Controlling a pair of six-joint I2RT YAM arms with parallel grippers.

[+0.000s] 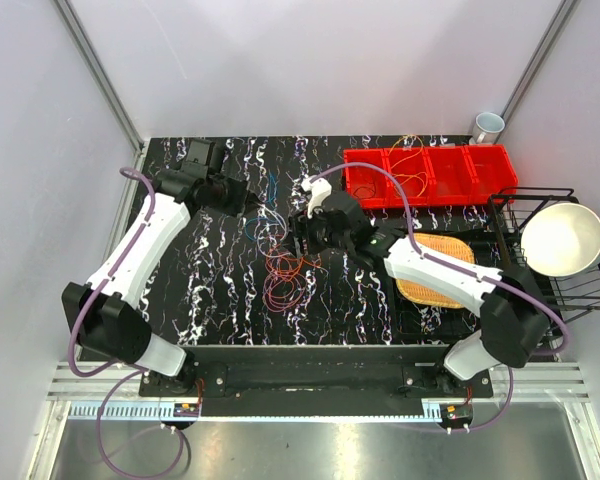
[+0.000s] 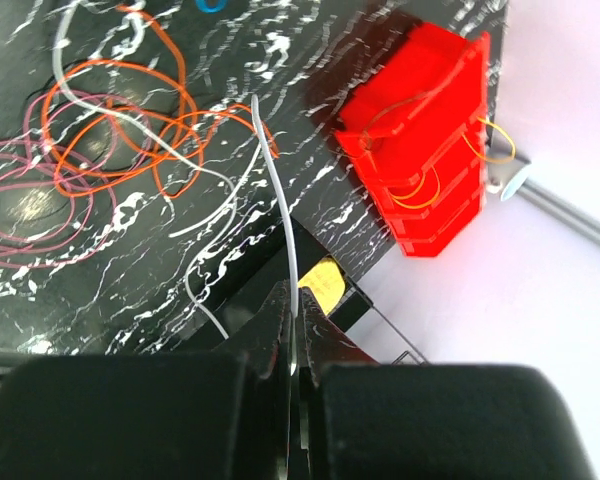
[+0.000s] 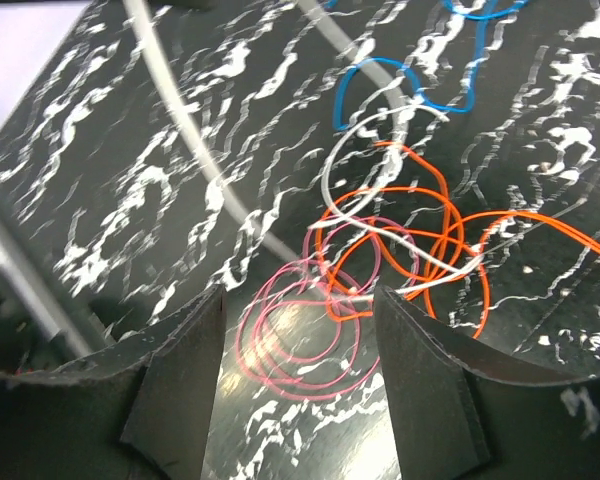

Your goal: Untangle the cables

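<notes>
Cable point(image 2: 277, 180) within tightly closed left end effector point(image 2: 295, 322)

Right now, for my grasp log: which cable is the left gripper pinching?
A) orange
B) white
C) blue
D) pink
B: in the left wrist view the white cable runs straight into the shut left gripper, while the pink cable and orange cable lie loose further off.
</notes>
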